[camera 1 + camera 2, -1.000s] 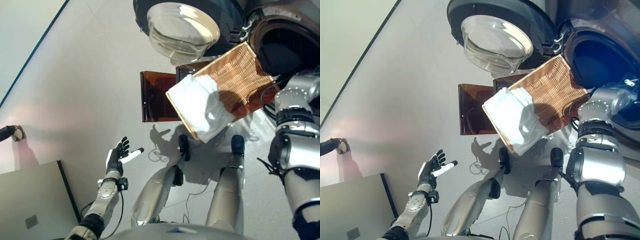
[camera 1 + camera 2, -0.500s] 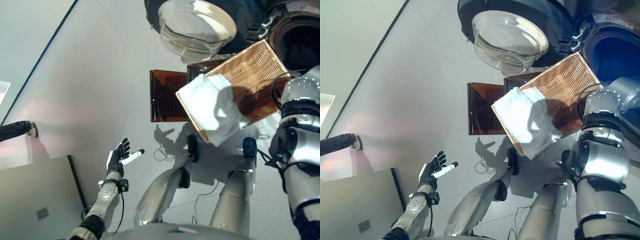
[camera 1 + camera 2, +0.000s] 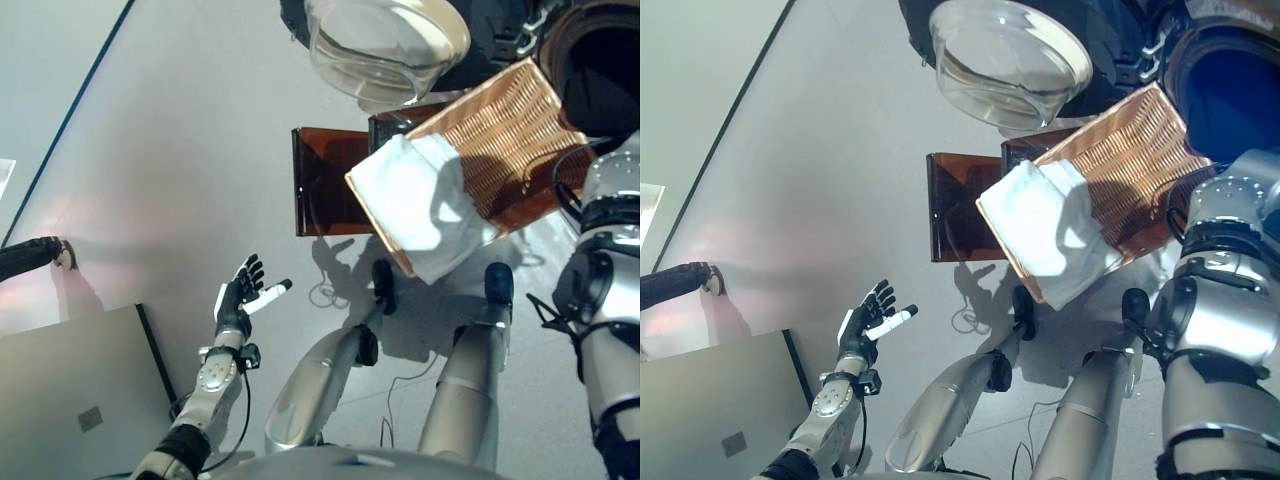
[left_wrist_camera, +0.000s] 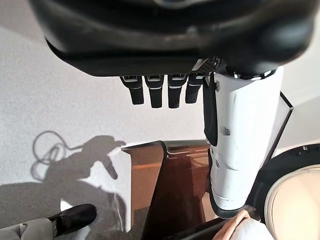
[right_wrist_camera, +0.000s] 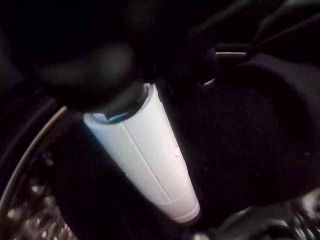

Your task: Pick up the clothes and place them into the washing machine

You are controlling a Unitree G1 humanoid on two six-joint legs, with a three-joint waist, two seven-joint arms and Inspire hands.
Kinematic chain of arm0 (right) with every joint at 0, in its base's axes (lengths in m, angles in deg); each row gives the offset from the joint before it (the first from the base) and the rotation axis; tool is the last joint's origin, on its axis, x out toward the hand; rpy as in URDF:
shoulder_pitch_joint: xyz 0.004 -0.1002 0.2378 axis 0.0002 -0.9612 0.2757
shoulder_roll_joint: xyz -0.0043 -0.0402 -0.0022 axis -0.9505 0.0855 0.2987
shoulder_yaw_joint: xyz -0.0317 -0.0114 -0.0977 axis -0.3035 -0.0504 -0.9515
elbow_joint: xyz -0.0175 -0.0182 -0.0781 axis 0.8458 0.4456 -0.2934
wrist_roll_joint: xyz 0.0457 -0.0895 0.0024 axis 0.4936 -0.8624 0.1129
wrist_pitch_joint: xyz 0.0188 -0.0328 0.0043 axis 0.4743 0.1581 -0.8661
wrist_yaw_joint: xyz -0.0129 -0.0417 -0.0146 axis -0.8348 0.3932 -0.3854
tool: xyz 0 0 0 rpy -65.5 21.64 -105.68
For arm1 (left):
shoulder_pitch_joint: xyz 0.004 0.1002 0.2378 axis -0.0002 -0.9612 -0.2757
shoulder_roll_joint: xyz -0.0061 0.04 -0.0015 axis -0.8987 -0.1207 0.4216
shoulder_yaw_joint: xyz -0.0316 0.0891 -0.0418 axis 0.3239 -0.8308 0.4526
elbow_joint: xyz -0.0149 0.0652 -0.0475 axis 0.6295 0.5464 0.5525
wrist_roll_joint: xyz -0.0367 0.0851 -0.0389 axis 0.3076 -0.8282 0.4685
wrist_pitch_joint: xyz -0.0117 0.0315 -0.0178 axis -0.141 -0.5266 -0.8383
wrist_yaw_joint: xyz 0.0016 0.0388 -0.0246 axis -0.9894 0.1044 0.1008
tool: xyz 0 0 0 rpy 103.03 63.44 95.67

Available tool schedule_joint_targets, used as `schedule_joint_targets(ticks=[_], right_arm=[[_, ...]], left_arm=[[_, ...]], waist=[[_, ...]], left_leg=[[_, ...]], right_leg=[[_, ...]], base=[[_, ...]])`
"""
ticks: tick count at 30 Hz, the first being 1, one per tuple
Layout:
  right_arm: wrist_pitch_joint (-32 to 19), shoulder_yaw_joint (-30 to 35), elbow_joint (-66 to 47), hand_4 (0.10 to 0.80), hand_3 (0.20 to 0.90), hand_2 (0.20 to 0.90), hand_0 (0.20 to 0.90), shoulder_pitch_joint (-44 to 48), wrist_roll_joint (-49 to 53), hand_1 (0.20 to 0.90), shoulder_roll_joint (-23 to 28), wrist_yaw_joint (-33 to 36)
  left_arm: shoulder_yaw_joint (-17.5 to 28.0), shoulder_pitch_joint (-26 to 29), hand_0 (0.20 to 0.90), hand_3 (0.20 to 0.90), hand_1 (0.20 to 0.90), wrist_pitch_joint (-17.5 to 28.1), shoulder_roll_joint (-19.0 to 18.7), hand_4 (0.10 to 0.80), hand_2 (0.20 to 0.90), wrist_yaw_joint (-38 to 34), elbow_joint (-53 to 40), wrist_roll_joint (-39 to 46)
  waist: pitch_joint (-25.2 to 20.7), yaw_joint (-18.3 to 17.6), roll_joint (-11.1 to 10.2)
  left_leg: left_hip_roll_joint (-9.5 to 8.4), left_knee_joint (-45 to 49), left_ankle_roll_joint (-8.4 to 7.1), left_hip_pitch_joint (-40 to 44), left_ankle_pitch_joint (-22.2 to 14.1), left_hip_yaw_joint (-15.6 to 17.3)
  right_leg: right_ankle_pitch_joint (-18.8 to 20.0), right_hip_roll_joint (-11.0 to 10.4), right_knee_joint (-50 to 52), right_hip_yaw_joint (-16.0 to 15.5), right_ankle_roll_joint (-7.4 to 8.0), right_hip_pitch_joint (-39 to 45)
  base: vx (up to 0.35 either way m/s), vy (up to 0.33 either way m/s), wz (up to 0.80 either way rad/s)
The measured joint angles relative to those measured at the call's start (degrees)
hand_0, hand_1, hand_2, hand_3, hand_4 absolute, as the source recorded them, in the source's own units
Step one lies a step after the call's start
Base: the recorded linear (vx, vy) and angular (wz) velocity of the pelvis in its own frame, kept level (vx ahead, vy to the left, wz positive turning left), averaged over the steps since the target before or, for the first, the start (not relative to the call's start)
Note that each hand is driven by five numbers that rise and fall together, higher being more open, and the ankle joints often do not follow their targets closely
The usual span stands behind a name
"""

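A pale grey floor fills the scene, with one washing machine at 1 o'clock, its round glass door swung open at 12. One wicker basket sits before the drum, one white cloth draped over its near end. The left hand hovers at 7 o'clock, fingers spread, holding nothing. The right hand reaches into the dark drum; I cannot tell its grip.
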Motion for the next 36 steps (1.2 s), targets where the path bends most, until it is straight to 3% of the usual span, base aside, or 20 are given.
schedule_joint_targets(ticks=[7, 15, 17, 36], right_arm=[[0.06, -0.59, 0.65, 0.3, 0.2, 0.2, 0.2, 1.82, -1.04, 0.2, 4.26, 2.18], [-0.02, -2.95, 0.73, 0.3, 0.2, 0.2, 0.2, 6.39, -1.25, 0.2, 4.66, 3.32], [0.01, -3.36, 0.82, 0.8, 0.9, 0.9, 0.9, 6.57, -1.87, 0.9, 4.78, 3.55], [1.2, -4.43, 1.06, 0.8, 0.9, 0.9, 0.9, 6.68, -7.92, 0.9, 4.7, 6.5]], left_arm=[[-0.06, 0.27, 0.9, 0.9, 0.9, 0.47, -0.36, 0.8, 0.9, -0.01, -2.3, 0.13], [-0.04, 0.24, 0.9, 0.9, 0.9, 0.53, -0.41, 0.8, 0.9, -0.1, -2.46, 0.13], [-0.02, 0.25, 0.9, 0.9, 0.9, 0.87, -0.55, 0.8, 0.9, -0.12, -2.54, 0.14], [0.39, 0.23, 0.9, 0.9, 0.9, 1.44, -0.56, 0.8, 0.9, -1.65, -3.57, 0.13]], waist=[[0.34, 0.38, -0.42], [0.31, 0.55, -0.39], [0.31, 0.53, -0.39], [0.32, 0.65, -0.4]], left_leg=[[-0.29, 0.76, -0.15, -2.09, -0.07, 0.45], [-0.35, 0.82, -0.47, -2.16, -0.24, 0.62], [-0.4, 1.13, -0.48, -2.77, -0.23, 0.62], [-0.32, 1.8, -0.71, -3.67, -0.3, 0.64]], right_leg=[[-2.34, 0.25, 4.84, 1.05, -0.16, -4.08], [-3.18, 0.45, 6.45, 1.59, -0.38, -5.13], [-3.26, 0.45, 6.97, 1.75, -0.4, -5.83], [-3.54, 0.78, 7.83, 2.04, -0.53, -6.76]], base=[[-0.001, -0.018, 0.05], [0.0, 0.0, 0.0], [-0.04, -0.003, 0.04], [-0.003, 0.001, 0.01]])
